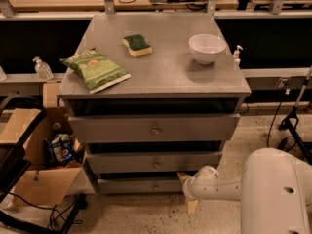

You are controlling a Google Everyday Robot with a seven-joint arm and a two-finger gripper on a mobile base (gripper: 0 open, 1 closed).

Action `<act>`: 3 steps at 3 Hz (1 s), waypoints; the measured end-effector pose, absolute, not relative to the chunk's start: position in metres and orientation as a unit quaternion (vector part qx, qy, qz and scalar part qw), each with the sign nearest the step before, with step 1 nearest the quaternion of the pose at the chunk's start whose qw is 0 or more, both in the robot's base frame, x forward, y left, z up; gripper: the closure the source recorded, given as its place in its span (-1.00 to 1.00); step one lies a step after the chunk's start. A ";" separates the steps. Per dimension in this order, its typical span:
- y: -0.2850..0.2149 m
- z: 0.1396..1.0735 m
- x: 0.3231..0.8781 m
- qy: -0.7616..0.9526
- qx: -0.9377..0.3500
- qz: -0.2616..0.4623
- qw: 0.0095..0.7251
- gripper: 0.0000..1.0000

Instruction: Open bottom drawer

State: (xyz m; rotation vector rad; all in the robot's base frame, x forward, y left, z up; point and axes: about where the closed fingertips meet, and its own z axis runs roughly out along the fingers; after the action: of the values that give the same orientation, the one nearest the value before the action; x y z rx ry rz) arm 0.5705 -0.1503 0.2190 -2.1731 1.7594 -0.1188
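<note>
Floor of speckled stone (136, 218) surrounds a grey cabinet (161, 79) with three drawers; an open cardboard box (34, 184) crowds its left side. On top lie one green chip bag (95, 69), one sponge (137, 44) and one white bowl (207, 48). The bottom drawer (141, 185) sits lowest, near the floor. The gripper (188, 192) hangs at the drawer's right end, fingers spread, grasping nothing.

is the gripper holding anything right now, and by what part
Nothing is held: the gripper sits by the bottom drawer at its right end, fingers apart, short of its knob.
</note>
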 end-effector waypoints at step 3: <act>-0.157 0.202 0.596 0.654 -0.724 0.016 0.218 -1.00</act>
State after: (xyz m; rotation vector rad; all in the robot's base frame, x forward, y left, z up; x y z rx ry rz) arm 0.5962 -0.1569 0.2021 -2.0055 1.8098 0.0447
